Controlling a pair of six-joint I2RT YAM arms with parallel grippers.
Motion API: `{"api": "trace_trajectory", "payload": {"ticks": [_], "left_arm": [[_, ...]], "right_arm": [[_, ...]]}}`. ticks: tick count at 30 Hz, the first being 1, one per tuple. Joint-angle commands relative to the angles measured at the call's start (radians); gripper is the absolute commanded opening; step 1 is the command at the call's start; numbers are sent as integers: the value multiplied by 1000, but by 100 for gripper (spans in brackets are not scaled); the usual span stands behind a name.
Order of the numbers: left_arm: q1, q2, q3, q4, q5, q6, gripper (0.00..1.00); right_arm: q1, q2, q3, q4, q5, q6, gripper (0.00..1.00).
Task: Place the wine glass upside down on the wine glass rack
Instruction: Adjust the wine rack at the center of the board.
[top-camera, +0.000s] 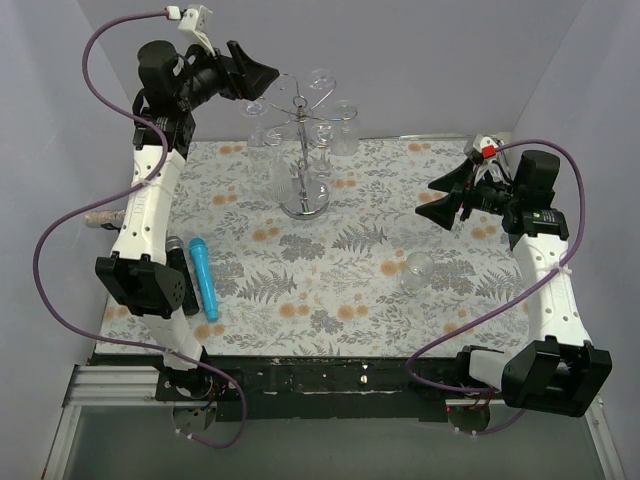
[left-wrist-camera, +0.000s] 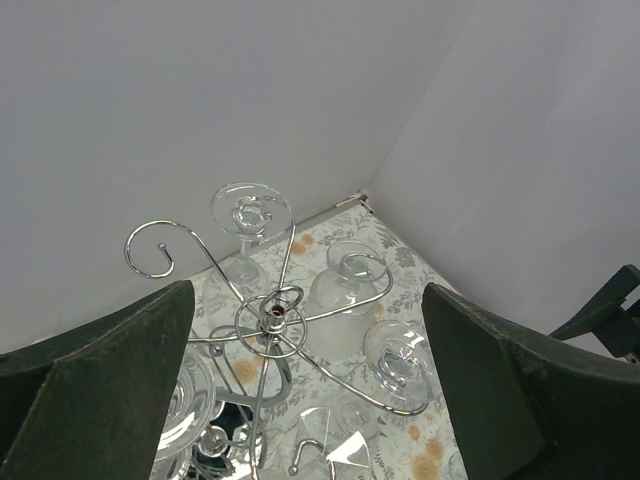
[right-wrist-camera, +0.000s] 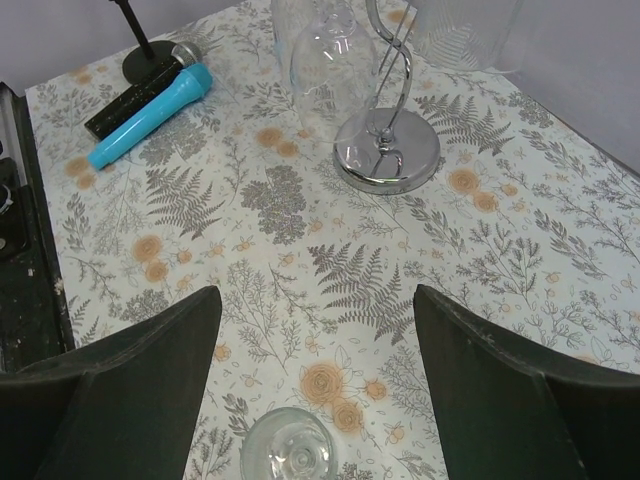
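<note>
Wine glass rack (top-camera: 304, 150) stands on the flower-print bench (top-camera: 300, 290), about midway along the far edge. We count several hung glasses (top-camera: 345, 125) on its curled arms, feet up, bowls down.

Left hand (top-camera: 262, 72) is raised high beside the rack top. Its fingers are spread wide and grasp nothing; in the left wrist view the spiral arms lie between them.

The loose wine glass (top-camera: 418, 270) sits on the bench toward the right edge, well apart from the rack. We cannot tell which way up it stands.

Right hand (top-camera: 437, 198) hovers above the bench near the right edge, just beyond that glass. It is released, with nothing between the fingers.

Near the left edge a blue microphone (top-camera: 203, 275) lies just beside a black microphone (top-camera: 178, 270).
</note>
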Motion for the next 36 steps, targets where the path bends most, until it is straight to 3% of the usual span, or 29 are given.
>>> {"api": "trace_trajectory", "payload": {"ticks": [1, 10, 18, 24, 36], "left_arm": [[25, 10, 43, 18, 72, -2, 98], [34, 91, 8, 193, 320, -176, 92], [34, 169, 9, 329, 409, -275, 82], [27, 206, 21, 342, 400, -280, 79], [-39, 247, 127, 113, 253, -63, 74]], "right_arm": [[-3, -2, 38, -6, -35, -14, 85], [-3, 9, 36, 0, -51, -14, 85], [-3, 20, 41, -6, -56, -19, 85], [-3, 29, 44, -8, -64, -20, 85], [-3, 29, 41, -12, -73, -22, 85]]}}
